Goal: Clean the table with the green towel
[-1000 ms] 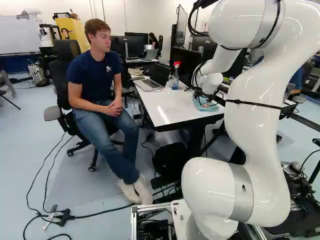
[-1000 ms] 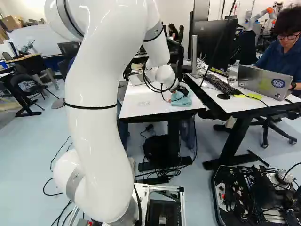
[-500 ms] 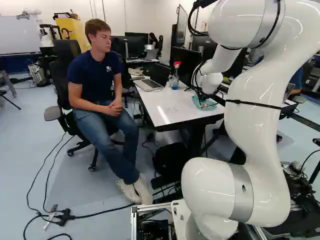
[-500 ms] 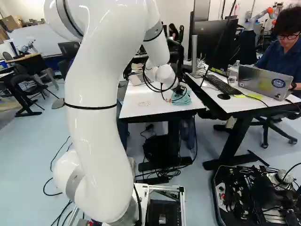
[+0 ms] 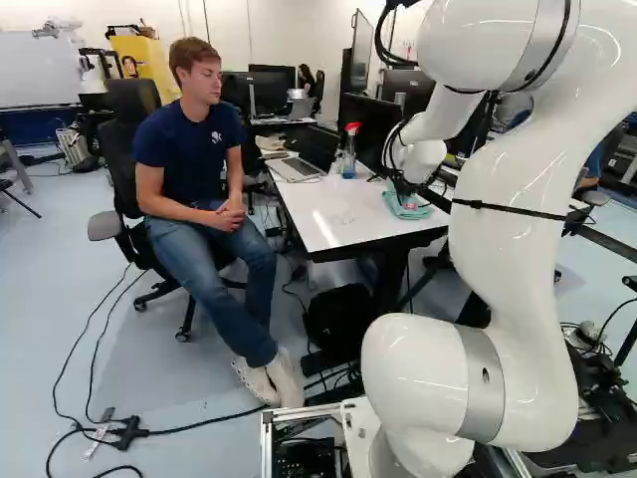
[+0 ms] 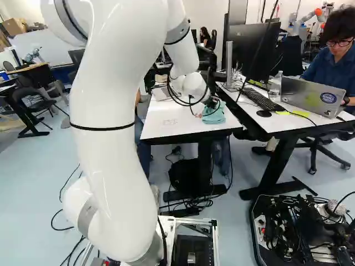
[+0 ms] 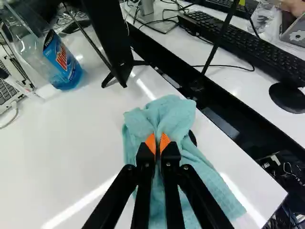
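This looks like a robotics lab with office desks. In the right base view, another robot (image 6: 308,16), white with orange joints, is at two o'clock; an open black tray of wired electronics (image 6: 299,230), four. In the left base view: broad whiteboard (image 5: 35,72), ten; black flat monitor (image 5: 269,92), eleven.

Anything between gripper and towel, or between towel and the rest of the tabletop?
Nothing visible between gripper and towel: it's pinched there. Toward the far end of the tabletop, the spray bottle, laptop and a black stand are in the way.
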Available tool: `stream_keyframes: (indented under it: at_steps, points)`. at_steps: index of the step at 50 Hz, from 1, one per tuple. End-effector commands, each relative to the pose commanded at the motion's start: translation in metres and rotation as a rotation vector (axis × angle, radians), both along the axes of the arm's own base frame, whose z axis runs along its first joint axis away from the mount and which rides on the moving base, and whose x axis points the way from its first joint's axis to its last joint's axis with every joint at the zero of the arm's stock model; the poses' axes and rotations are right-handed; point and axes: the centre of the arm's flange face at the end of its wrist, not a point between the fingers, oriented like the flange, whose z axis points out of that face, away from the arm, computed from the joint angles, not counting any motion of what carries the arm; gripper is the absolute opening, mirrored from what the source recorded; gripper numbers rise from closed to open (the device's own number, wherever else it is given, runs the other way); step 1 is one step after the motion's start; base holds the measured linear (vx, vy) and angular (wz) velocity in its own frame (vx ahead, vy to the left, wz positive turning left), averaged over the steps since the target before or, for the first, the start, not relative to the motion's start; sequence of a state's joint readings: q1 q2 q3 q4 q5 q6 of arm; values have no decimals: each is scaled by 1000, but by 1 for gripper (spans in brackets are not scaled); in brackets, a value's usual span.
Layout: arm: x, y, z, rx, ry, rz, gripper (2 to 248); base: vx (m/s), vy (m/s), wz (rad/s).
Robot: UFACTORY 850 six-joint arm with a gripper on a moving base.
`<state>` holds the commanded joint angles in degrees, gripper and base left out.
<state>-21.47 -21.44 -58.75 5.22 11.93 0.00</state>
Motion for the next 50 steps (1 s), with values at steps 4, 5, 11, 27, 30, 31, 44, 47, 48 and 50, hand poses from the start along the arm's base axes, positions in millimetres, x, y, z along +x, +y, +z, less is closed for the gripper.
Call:
stream_keyframes:
  at_steps: [4,5,11,27,30,31,44,47,48,50]
  points:
    - [-1,0,5,-3,-7,0,31,0,0,0]
    - [-1,1,6,-4,-9,0,31,0,0,0]
    - [-3,1,13,-8,-20,0,31,0,0,0]
    - [-8,15,33,-18,-48,20,31,0,0,0]
    - [-9,20,37,-20,-53,28,31,0,0,0]
    - [-9,22,38,-21,-55,30,31,0,0,0]
    - [-13,44,50,-25,-70,65,31,0,0,0]
    - [-14,49,50,-25,-70,74,31,0,0,0]
    - [-14,51,50,-25,-70,76,31,0,0,0]
    - [-14,54,50,-24,-70,82,31,0,0,0]
